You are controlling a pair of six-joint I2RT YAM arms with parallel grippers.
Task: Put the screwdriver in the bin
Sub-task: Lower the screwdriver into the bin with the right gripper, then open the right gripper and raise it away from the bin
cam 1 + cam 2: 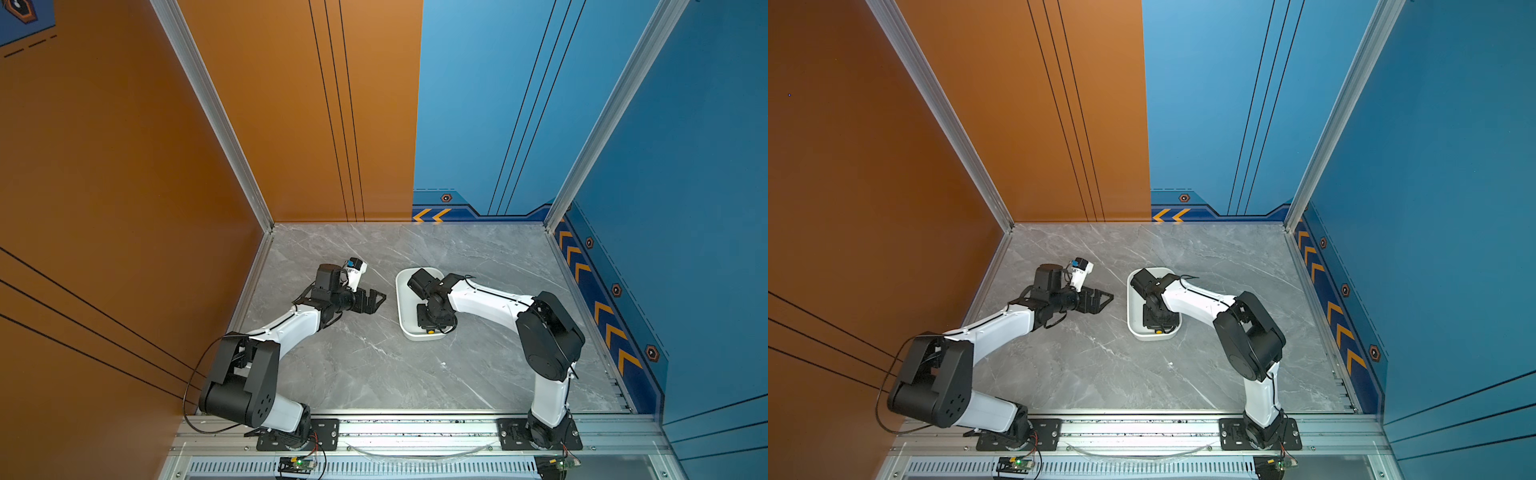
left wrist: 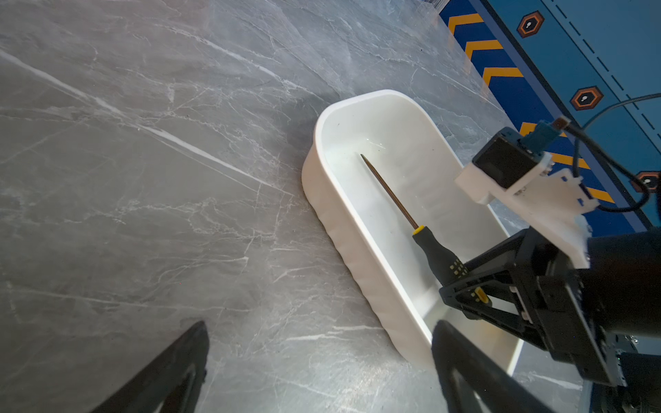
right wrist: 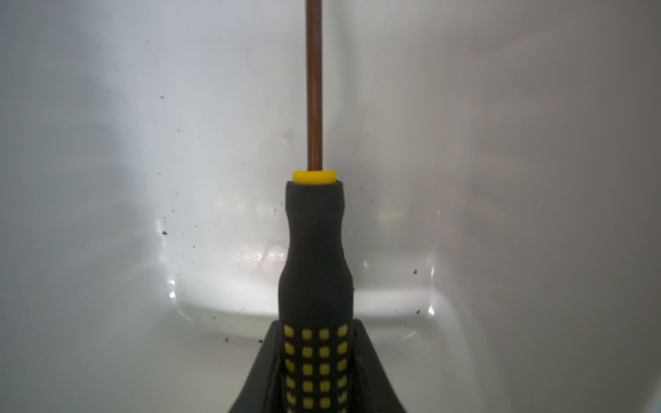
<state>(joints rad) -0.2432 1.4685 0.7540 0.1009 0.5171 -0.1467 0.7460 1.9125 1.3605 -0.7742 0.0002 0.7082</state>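
Black and yellow, the screwdriver point(image 3: 314, 243) is clamped by its dotted handle in the right claw point(image 3: 316, 330). Its thin shaft points straight ahead of the claw, and the yellow end cap point(image 1: 430, 331) pokes out behind it. Tool and claw are both down inside the white bin point(image 2: 343, 229), whose floor lies directly beneath the claw. I cannot tell whether the shaft touches that floor or hangs just above it.

The left claw point(image 2: 318, 375) has its fingers wide apart and empty, over the grey marbled desk point(image 2: 143, 178) beside the bin.

The screwdriver looks light and stiff. Its matte handle probably offers friction, while the slim round shaft would likely slip or roll. The dotted waist where the claw grips seems the right place to hold it. Letting go from this low should not bounce it out over the shallow walls.
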